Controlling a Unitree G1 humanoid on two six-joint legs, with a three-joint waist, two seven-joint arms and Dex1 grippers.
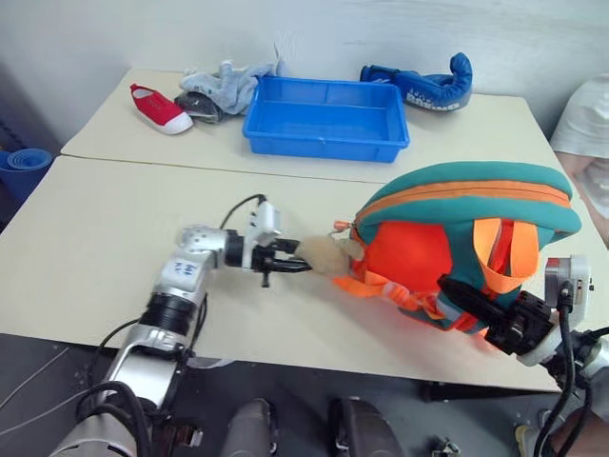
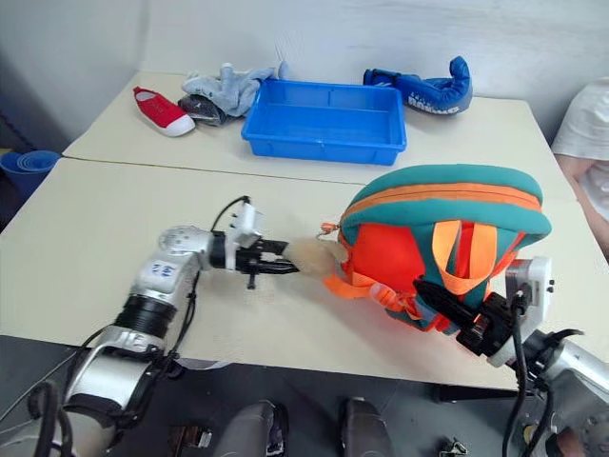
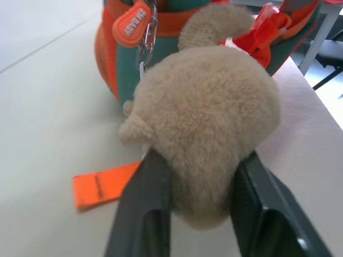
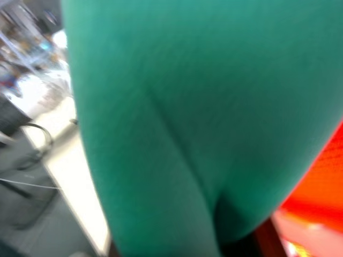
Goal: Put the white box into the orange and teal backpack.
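1. In the left wrist view, the left gripper (image 3: 201, 209) is clamping the fuzzy tan bear head (image 3: 206, 123).
2. The orange and teal backpack (image 1: 457, 243) is sitting near the table's (image 1: 95, 248) front edge.
3. Right gripper (image 1: 476, 305): fingers nearly closed.

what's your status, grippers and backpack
Left gripper astride plush bear head, fingers either side. Right gripper against orange and teal backpack, nearly closed. Backpack on table, blue tray behind.

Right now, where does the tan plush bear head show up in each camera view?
Left eye: plush bear head centre, between left gripper and backpack.
Right eye: centre, same spot.
Left wrist: between the black fingers.
Right wrist: teal backpack fabric; no bear.
Shared landmark: the backpack.
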